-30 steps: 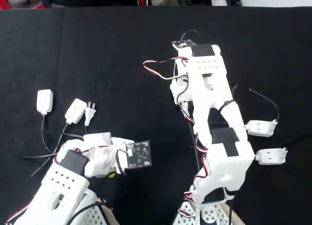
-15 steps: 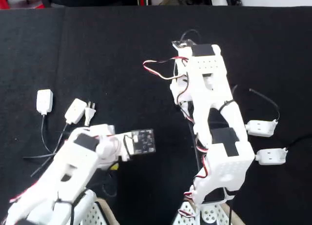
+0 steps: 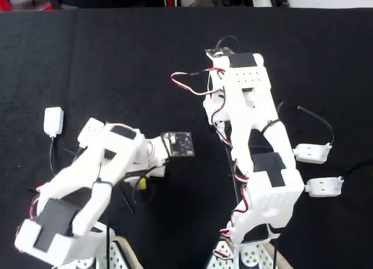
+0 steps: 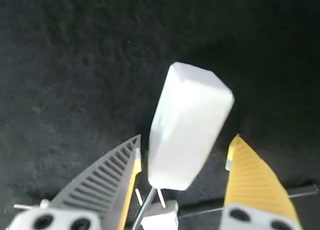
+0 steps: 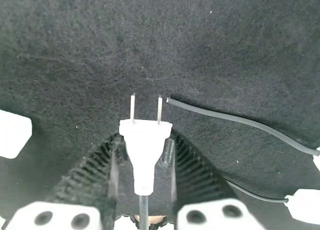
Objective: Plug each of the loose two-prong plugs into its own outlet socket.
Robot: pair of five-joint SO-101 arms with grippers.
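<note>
My left gripper (image 4: 186, 140) stands open, one yellow finger (image 4: 250, 175) on each side of a white outlet socket (image 4: 192, 115) on the black cloth. A white plug (image 4: 159, 217) with two metal prongs lies just behind that socket, close to the wrist. In the high view the left arm (image 3: 111, 158) covers this spot, and a corner of the socket (image 3: 88, 129) peeks out. My right gripper (image 5: 145, 136) is shut on a white two-prong plug (image 5: 145, 132), prongs pointing away from the wrist, low over the cloth. The right arm (image 3: 250, 105) stretches along the table's middle.
Another white socket (image 3: 53, 121) lies at the far left with its black cord. Two more white sockets (image 3: 310, 153) (image 3: 322, 187) sit at the right with cords. A black cable (image 5: 235, 122) runs across the cloth ahead of the right gripper.
The left arm has swung forward and up the table, ending over the plug and socket at the left. The right arm has not moved.
</note>
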